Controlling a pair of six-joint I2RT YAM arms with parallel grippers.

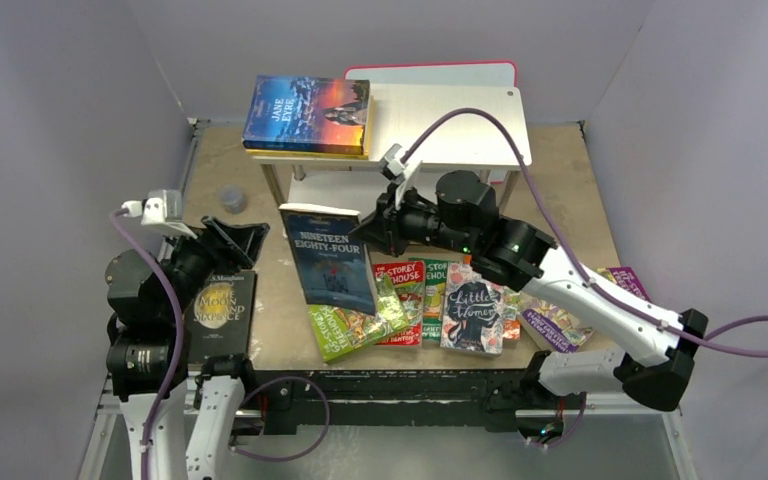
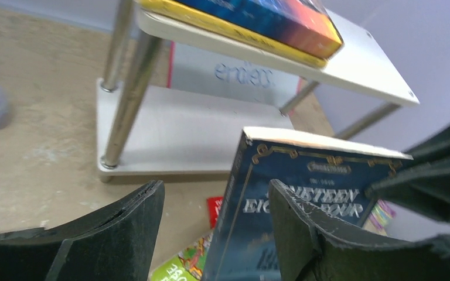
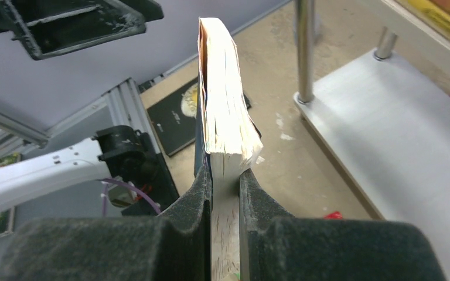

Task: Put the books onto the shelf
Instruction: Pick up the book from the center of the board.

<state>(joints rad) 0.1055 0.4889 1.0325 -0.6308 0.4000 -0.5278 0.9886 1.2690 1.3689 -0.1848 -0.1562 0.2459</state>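
Right gripper [image 1: 363, 226] is clenched on one edge of a dark blue paperback "Nineteen Eighty-Four" [image 1: 330, 265]. The book is held up tilted in front of the small two-tier shelf [image 1: 460, 120] of pale brushed-metal boards on thin round legs, not on it. In the right wrist view, matte black rubbery pads [image 3: 193, 196] pinch the yellowed, rough page block edge-on; the cover is unseen there. Left gripper [image 1: 245, 235] is released, jaws wide apart, nothing between them. The left wrist view shows gold ornament on the cover, title partly hidden by one finger [image 2: 296, 228]. The top tier carries a glossy "Jane Eyre" paperback [image 1: 305, 112] lying on a yellow book [image 2: 228, 26], which is mostly covered. Black "Moon and Sixpence" [image 1: 222, 305] lies flat by the left arm. Floral "Little Women" [image 1: 472, 315] and cartoon "Storey Treehouse" books [image 1: 400, 285] overlap on the scuffed wooden table [image 1: 560, 180]. A purple book [image 1: 552, 325] is half under the right arm. A small grey round object [image 1: 231, 200] is blurred and unidentifiable.
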